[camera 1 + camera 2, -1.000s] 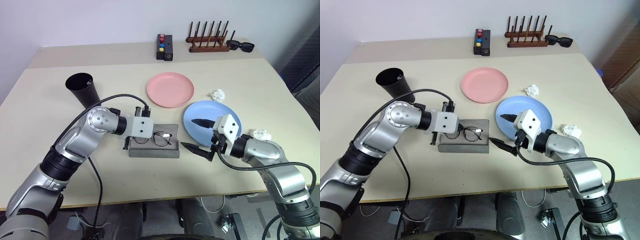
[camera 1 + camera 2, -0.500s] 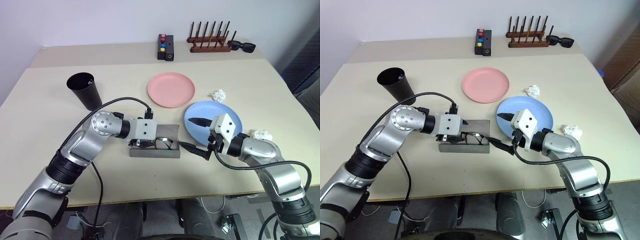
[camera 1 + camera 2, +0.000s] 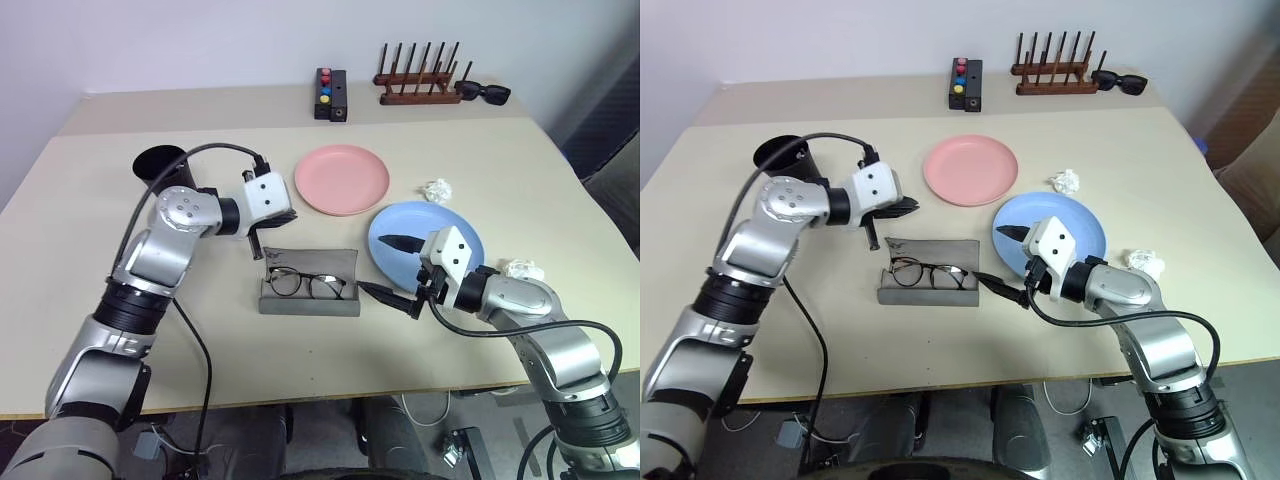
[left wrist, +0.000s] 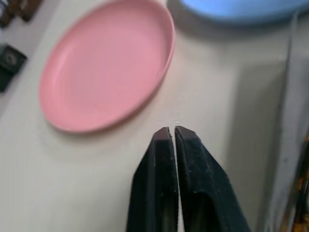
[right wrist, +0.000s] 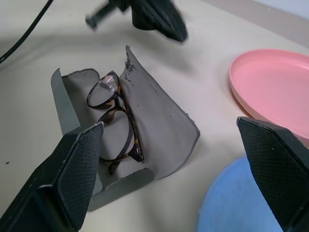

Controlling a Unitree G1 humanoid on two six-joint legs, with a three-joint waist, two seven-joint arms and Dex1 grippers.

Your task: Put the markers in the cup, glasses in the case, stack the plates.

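Glasses (image 3: pixel 305 284) lying inside open case (image 3: pixel 309 297); left gripper (image 3: pixel 284 214) pinched empty, hovering beyond case toward pink plate (image 3: pixel 341 178); right gripper (image 3: pixel 398 270) spread wide, flanking case end, likely steadying it.

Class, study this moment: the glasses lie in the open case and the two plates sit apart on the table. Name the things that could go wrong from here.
1. The case flap stands open with the glasses loose inside; a careless closing push could pinch the frame or slide the case.
2. The open right gripper hangs between the case and the blue plate, so a swing could knock either.
3. The shut left gripper sits beside the pink plate; lifting its shallow rim may slip.
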